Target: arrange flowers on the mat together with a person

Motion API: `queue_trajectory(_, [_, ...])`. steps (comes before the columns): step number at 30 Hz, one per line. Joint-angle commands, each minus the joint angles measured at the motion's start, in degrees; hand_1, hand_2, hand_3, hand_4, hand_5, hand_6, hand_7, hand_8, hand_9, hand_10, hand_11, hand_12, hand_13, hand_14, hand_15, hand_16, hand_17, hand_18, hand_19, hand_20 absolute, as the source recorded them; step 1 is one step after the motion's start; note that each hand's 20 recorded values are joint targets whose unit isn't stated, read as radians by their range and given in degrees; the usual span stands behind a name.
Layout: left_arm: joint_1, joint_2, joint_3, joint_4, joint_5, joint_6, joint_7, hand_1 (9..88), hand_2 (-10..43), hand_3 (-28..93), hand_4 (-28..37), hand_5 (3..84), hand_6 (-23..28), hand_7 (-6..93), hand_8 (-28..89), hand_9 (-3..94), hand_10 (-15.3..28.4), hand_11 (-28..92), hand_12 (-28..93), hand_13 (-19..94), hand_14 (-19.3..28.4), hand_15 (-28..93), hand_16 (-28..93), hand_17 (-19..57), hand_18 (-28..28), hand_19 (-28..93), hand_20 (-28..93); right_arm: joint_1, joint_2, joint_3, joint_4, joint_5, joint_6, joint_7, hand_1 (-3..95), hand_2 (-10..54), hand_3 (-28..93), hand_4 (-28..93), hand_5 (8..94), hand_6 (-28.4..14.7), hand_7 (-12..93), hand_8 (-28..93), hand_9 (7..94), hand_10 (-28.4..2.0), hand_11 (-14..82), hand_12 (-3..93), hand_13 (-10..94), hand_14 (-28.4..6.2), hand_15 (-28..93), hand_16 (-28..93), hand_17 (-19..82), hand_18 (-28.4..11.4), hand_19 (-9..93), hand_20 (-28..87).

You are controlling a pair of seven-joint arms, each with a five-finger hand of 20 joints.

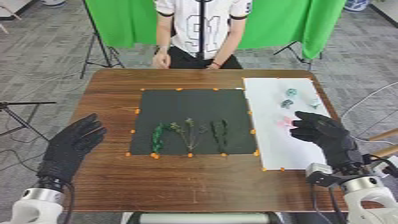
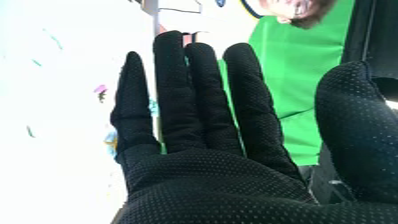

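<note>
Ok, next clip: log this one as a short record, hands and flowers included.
left hand: open, at the table's left edge
right hand: open, by the white sheet's right side
dark mat: three green stems lying side by side
white sheet: pink flower near right hand; blue-green flowers farther off

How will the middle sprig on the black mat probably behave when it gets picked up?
The middle sprig is probably light, since it looks thin-stemmed. Its forked top may sway or bend when lifted, and because it splays out on the black mat, it seems unlikely to roll.
</note>
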Motion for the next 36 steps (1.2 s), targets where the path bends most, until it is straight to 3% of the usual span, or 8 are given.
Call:
queue_trajectory(1, [0.96,-0.49,-0.06,0.02,0.1,-0.2,-0.26,28.5,1.5,73,-19.4,40.9,6.2,18.2,-9,34.1,14.2,28,13,27,16.0,38,-2,-7.0,20.6,48,10,0.2,1.29,-1.23,0.28,-2.63,3.43,-1.97,15.5,6.5,90,-19,48.6,-4.6,22,-10,48.1,-16.3,21.2,24.8,41,-13.6,39,23,13,-22.8,53,31])
queue_trajectory(6, [0.91,-0.38,0.0,-0.03,0.07,-0.18,-0.34,28.5,1.5,73,-19.4,40.9,6.2,18.2,-9,34.1,14.2,28,13,27,15.9,38,-2,-7.1,20.6,48,10,2.61,7.64,-5.72,0.82,-24.42,19.55,-3.14,24.2,-2.6,88,-23,50.2,-2.9,28,-13,52.4,-13.8,28.4,25.1,47,-11.5,51,23,18,-20.6,59,33])
queue_trajectory(12, [1.25,-0.28,0.11,-0.22,0.0,0.01,0.01,28.6,1.5,73,-19.4,41.0,6.1,18.4,-9,34.1,14.2,28,13,27,15.9,38,-2,-7.0,20.6,48,10,4.57,15.28,-7.73,2.86,-60.62,27.84,2.36,30.7,-9.0,86,-27,53.9,1.1,36,-17,56.6,-10.9,32.2,24.9,50,-8.4,58,22,22,-17.8,63,35])
queue_trajectory(19, [1.27,-0.17,0.44,-0.23,-0.04,0.14,-0.01,28.6,1.3,73,-19.4,40.9,6.1,18.3,-9,34.0,14.1,28,13,27,15.9,38,-2,-7.0,20.6,48,10,7.08,22.45,-12.08,5.13,-69.26,27.9,11.38,30.9,-9.5,88,-28,44.7,0.7,43,-19,38.5,-10.3,38.9,28.0,35,-7.9,67,21,18,-16.2,62,37])
queue_trajectory(22, [1.36,-0.09,0.44,-0.27,-0.1,0.34,0.08,28.6,1.4,73,-19.5,40.9,6.1,18.3,-9,34.0,14.1,28,13,27,15.9,38,-2,-7.0,20.6,48,10,8.57,23.87,-13.61,5.9,-71.5,24.8,14.53,30.0,-9.5,89,-28,38.7,0.3,45,-20,32.3,-11.1,38.7,28.6,30,-8.3,68,20,15,-16.2,61,37])
queue_trajectory(24, [1.42,-0.16,0.41,-0.31,-0.12,0.3,0.11,28.6,1.4,73,-19.5,40.8,6.0,18.3,-9,34.1,14.1,28,13,27,16.0,38,-2,-7.0,20.6,48,10,9.14,23.91,-13.4,5.47,-70.96,19.81,15.43,29.5,-9.5,89,-28,36.3,-0.3,45,-20,31.1,-11.4,38.1,28.7,29,-8.5,68,19,15,-16.3,61,37])
queue_trajectory(28, [1.34,-0.23,0.56,-0.3,-0.11,0.37,0.02,28.6,1.4,73,-19.4,40.7,5.9,18.2,-9,34.0,14.1,28,13,27,16.0,38,-2,-7.0,20.6,48,10,11.63,24.63,-16.29,6.97,-71.45,18.56,18.07,28.3,-9.5,89,-28,35.9,-2.9,32,-17,30.3,-11.0,30.3,26.9,28,-8.5,63,18,14,-16.7,60,37])
queue_trajectory(36, [1.32,-0.08,0.65,-0.29,-0.12,0.55,0.24,28.7,1.3,73,-19.5,40.5,5.9,18.3,-9,34.1,14.2,28,13,28,15.9,38,-2,-7.0,20.6,48,10,16.97,26.92,-23.29,10.06,-73.91,16.1,24.92,28.4,-9.5,89,-28,39.7,-2.1,32,-16,35.2,-10.3,32.4,27.1,32,-8.2,63,18,15,-16.9,61,38])
